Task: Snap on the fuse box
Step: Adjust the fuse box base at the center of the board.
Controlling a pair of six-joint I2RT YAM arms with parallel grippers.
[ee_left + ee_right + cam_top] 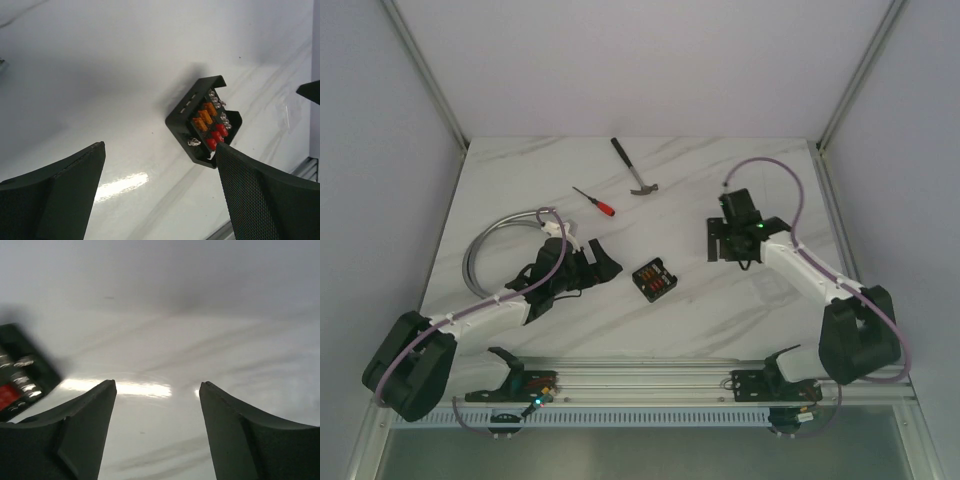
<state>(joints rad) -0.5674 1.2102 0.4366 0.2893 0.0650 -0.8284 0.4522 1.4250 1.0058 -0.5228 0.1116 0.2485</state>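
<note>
Fuse box [654,279] face-up on marble surface [770,170], between arms. Left claw [159,146] released, empty, near box. Right claw [157,383] released, empty, right of box.

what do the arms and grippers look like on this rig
The left arm and right arm have white links, bulky black joint housings and a lilac cable looped along each. The left gripper and right gripper are black, with two broad tapered fingers; a left finger shows fine mesh texture.
</note>
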